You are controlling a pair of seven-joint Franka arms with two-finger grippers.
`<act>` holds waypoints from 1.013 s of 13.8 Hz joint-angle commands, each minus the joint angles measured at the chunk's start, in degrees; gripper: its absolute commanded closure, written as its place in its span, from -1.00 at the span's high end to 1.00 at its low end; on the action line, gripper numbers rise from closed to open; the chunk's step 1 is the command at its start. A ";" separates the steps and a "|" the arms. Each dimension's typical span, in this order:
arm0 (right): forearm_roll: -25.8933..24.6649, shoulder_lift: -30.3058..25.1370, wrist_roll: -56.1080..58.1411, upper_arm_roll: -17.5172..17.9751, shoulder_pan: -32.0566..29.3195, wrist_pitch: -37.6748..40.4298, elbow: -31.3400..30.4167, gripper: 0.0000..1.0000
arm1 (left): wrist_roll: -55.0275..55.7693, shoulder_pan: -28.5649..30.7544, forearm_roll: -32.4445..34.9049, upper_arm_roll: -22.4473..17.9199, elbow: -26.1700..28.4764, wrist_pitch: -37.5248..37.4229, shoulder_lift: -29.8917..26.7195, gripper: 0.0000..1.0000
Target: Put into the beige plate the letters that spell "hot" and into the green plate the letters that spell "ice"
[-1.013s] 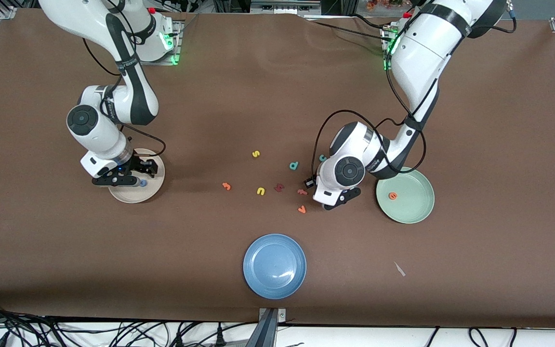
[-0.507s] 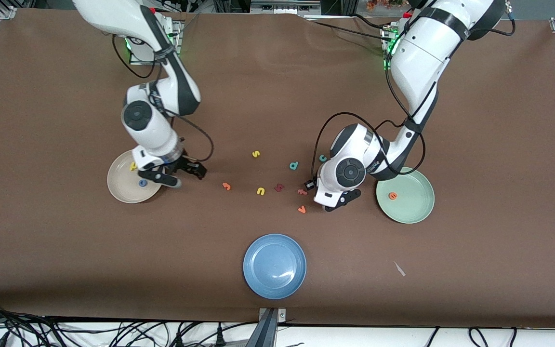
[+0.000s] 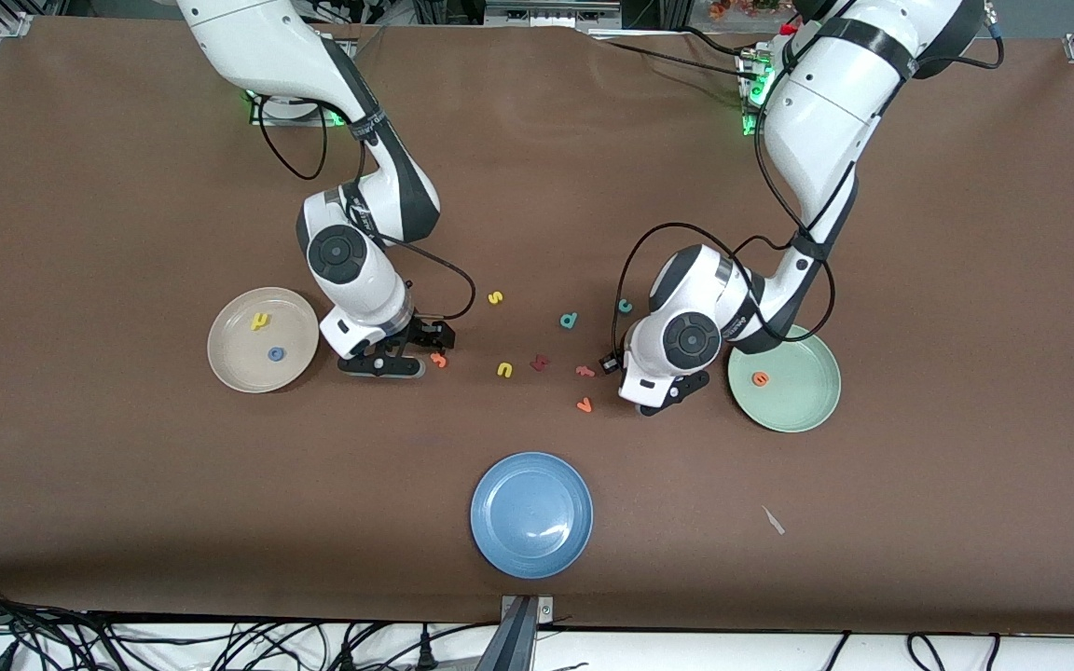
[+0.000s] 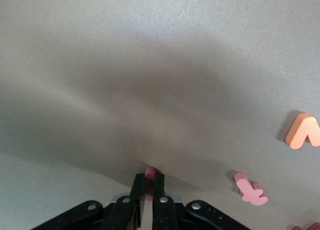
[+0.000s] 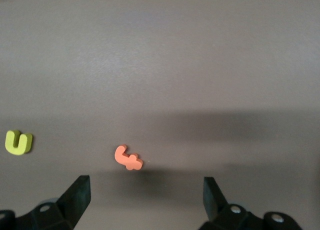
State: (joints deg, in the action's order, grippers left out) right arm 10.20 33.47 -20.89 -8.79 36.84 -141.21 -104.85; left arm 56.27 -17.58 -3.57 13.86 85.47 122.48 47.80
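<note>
The beige plate [image 3: 237, 373] holds the yellow "h" [image 3: 260, 321] and the blue "o" [image 3: 275, 354]. Beside it the orange "t" [image 3: 439, 359] [image 5: 128, 158] lies on the table, and my right gripper [image 3: 406, 352] [image 5: 145, 186] hangs open low over the cloth with the "t" just ahead of its fingertips. The green plate [image 3: 803, 410] holds the orange "e" [image 3: 760, 378]. Next to that plate my left gripper [image 3: 656, 406] [image 4: 148, 179] is shut on the dark red "i" [image 4: 150, 171]. The teal "c" [image 3: 624, 305] lies close to the left arm's wrist.
Loose letters lie between the two grippers: yellow "s" [image 3: 495, 297], teal "d" [image 3: 570, 321], yellow "u" [image 3: 504, 370] [image 5: 18, 142], a dark red angular letter [image 3: 540, 362], a salmon letter [image 3: 584, 371] [image 4: 250, 189] and an orange "v" [image 3: 584, 404] [image 4: 302, 131]. A blue plate [image 3: 531, 514] sits nearest the front camera.
My right gripper left the beige plate and travelled to the orange "t", staying open. My left gripper closed on the dark red "i" and shifted slightly toward the green plate.
</note>
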 commanded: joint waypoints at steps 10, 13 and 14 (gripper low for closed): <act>-3.17 7.75 7.79 0.26 2.27 0.94 6.41 0.96 | -19.92 9.66 -0.21 -0.33 -1.09 -13.30 -5.96 -1.00; -3.08 7.84 9.02 0.26 2.27 1.11 6.32 0.68 | -32.59 15.46 -0.04 -0.33 -0.83 -17.09 -6.49 -1.00; -3.08 7.84 8.93 0.26 2.27 1.11 6.32 0.61 | -34.62 16.17 1.97 -0.33 -0.40 -17.18 -6.49 -1.00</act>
State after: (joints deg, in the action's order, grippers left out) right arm 8.00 40.61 -12.56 -8.52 39.23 -140.88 -99.81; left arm 27.20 -3.10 -3.26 13.27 83.68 106.72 42.61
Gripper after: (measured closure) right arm 0.123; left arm 0.930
